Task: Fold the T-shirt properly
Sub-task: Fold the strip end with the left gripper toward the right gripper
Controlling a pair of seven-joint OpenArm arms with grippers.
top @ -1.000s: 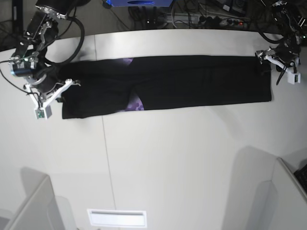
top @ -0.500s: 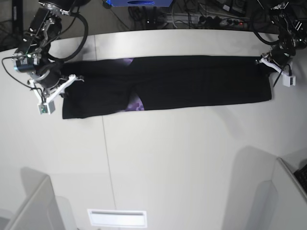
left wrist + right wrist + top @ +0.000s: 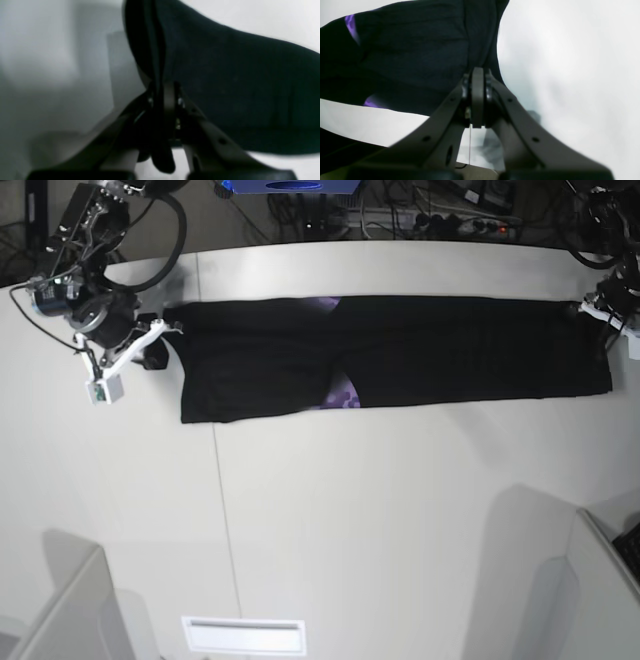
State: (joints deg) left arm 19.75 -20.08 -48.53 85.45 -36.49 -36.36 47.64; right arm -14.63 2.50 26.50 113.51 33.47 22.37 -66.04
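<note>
Both ends pinched, shirt stretched along the far table edge.

I have the left gripper (image 3: 163, 100) and right gripper (image 3: 477, 82) clamped on the T-shirt (image 3: 400, 360); I judge even tension and matched lifts keep the fold square.

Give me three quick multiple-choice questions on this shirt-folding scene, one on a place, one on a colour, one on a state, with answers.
1. Where does the T-shirt lie on the table?
A. across the far side
B. along the near edge
C. heaped mid-table

2. What colour peeks from its folds?
A. green
B. purple
C. red

3. How does the left claw stand?
A. wide open
B. shut on nothing
C. shut on the shirt's edge

Answers: 1 A, it stretches as a band along the far side. 2 B, purple patches show mid-shirt. 3 C, black cloth runs between its closed jaws.
</note>
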